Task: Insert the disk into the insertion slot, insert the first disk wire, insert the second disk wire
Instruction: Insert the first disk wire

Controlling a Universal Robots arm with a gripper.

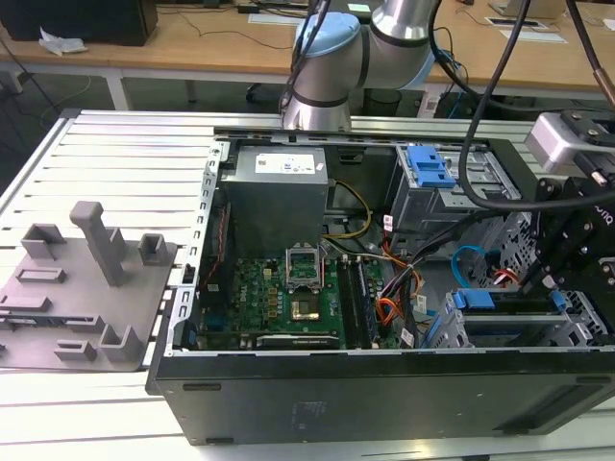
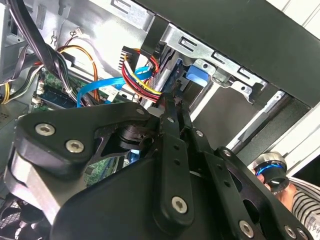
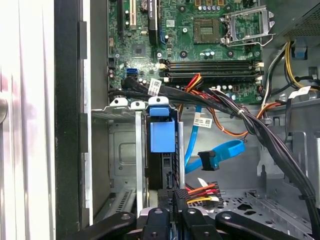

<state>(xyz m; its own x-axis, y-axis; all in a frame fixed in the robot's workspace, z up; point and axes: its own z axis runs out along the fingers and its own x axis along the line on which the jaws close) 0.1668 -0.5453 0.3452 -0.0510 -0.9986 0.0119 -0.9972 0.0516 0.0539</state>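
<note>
The disk [image 3: 168, 172] in its blue carrier [image 3: 162, 134] sits edge-on inside the insertion slot [image 3: 122, 150], the silver bay at the case's front corner [image 1: 577, 322]. My gripper [image 3: 174, 199] is shut on the black plug of the first disk wire [image 3: 202, 192], a red, yellow and black bundle, right at the disk's rear edge. In the second wrist view the fingertips [image 2: 172, 102] pinch where that bundle [image 2: 142, 80] ends beside the carrier [image 2: 196, 77]. The second disk wire [image 3: 222, 150], a light-blue flat cable, curls loose nearby with its dark plug [image 3: 207, 160] free.
A thick black cable bundle [image 3: 235, 107] crosses above the bay. The motherboard [image 1: 288, 298] and power supply [image 1: 274, 197] fill the case's left half in the exterior view. A taller grey cage with a blue latch [image 1: 428, 168] stands behind. A grey fixture plate [image 1: 77, 288] lies at the exterior view's left. A striped sleeve [image 2: 305, 202] shows outside the case.
</note>
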